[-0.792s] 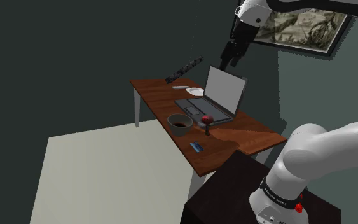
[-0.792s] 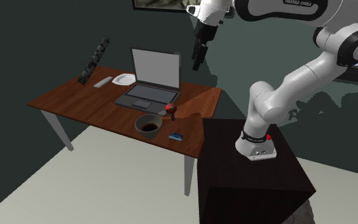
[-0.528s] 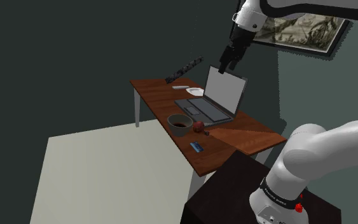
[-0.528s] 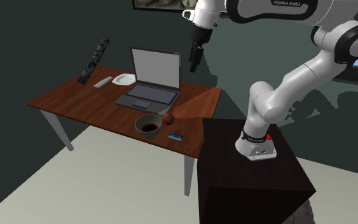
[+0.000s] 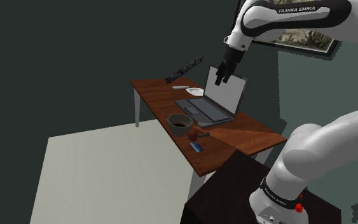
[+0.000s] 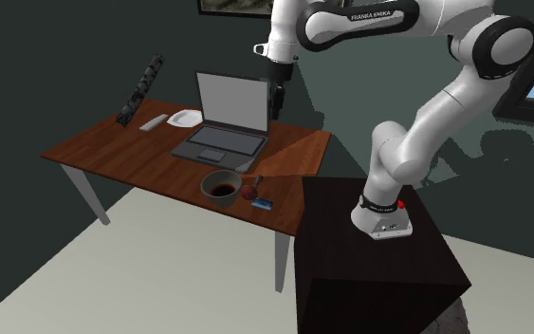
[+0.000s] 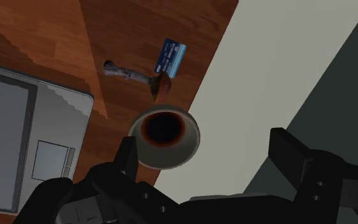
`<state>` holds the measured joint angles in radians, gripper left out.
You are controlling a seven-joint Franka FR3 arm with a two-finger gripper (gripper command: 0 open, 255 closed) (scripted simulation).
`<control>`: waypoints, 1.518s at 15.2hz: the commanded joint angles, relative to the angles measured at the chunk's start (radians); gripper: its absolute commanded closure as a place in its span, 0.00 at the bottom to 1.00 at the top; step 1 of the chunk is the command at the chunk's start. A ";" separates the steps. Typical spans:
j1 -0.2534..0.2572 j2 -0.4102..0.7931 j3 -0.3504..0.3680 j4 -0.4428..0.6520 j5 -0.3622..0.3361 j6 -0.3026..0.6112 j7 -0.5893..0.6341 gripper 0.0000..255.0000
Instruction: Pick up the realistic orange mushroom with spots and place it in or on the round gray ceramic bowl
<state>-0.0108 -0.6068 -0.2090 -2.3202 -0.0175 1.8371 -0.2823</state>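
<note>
1. Since the earlier frames the mushroom [image 5: 199, 134] has gone from standing on its stem in front of the laptop [image 5: 213, 100] to lying on its side closer to the bowl [image 5: 179, 124]. My arm has swung over too, so the gripper [image 5: 222, 79] now hangs lower, across the laptop's screen in the shoulder view.
2. In the wrist view both fingers [image 7: 128, 158] stand well apart with nothing clasped between them, so the hand is wide open and empty.
3. As I judge it, none of the task is done. The mushroom lies on the table [image 5: 247, 130], outside the bowl, and the gripper is high above it. I have the descent, the grasp, the lift and the release over the bowl all left to do.
4. The mushroom is just beside the bowl, between it and a blue card [image 7: 171, 57], near the table's front edge.
5. The wrist view tells me how the mushroom lies: the pale stem points back toward the laptop and the reddish cap sits nearest the card. I cannot tell whether cap and card touch. It also looks into the bowl, whose dark inside holds nothing.
6. The two exterior views give me what the wrist view cannot: how far the hand stands above the table. They also show a white dish [image 5: 195, 92] and a dark strip [image 5: 184, 69] at the table's far end, well apart from my target.
</note>
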 commanded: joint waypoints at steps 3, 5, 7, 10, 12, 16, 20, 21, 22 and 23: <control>0.012 0.126 -0.093 0.020 0.032 0.043 -0.117 0.00; 0.018 0.196 -0.137 0.035 0.056 0.063 -0.179 0.00; 0.026 0.271 -0.179 0.055 0.087 0.079 -0.243 0.00; 0.035 0.394 -0.235 0.094 0.144 0.096 -0.345 0.00; 0.036 0.482 -0.266 0.126 0.190 0.100 -0.416 0.00; 0.021 0.669 -0.302 0.204 0.294 0.091 -0.559 0.00; -0.023 0.859 -0.299 0.301 0.391 0.061 -0.684 0.00; -0.037 0.906 -0.294 0.328 0.412 0.052 -0.710 0.00; -0.048 0.936 -0.288 0.346 0.424 0.046 -0.726 0.00; -0.047 0.938 -0.285 0.336 0.428 0.058 -0.728 0.00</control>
<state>-0.0521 0.3111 -0.4981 -1.9851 0.3987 1.8880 -0.9956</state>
